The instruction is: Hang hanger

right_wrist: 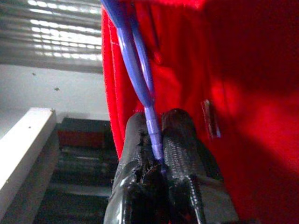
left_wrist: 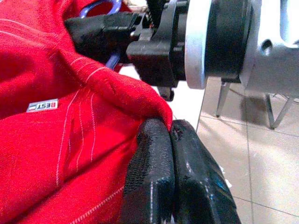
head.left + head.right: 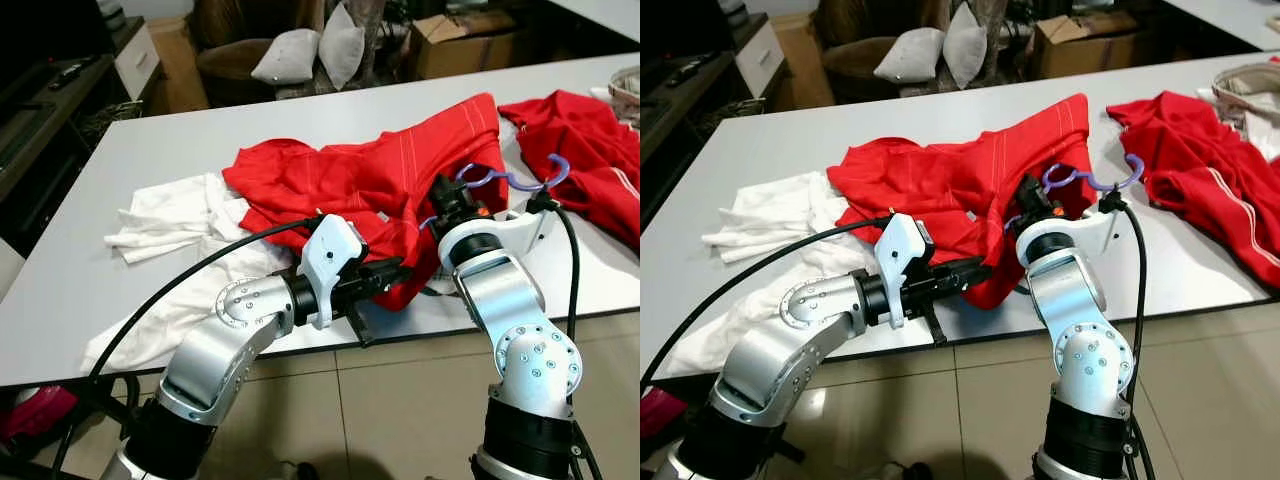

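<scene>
Left gripper (image 3: 398, 270) clamped on the hem of the red shirt (image 3: 370, 175) at the table (image 3: 60, 280) front edge; right gripper (image 1: 156, 154) pinching the thin purple hanger (image 3: 505, 180), which sits lifted above the shirt's right side. Main risks: thin hanger rod twisting or slipping out of the pinch, hook snagging in the folds, hem pulling free under tension. In the way: white garment (image 3: 165, 230) left, second red garment (image 3: 590, 150) right, right arm's cable (image 3: 572, 260) near the hook.

Red shirt (image 3: 370, 175) w/ thin white stripes; purple hanger (image 3: 510, 180); white cloth (image 3: 175, 225); white table (image 3: 120, 150).
</scene>
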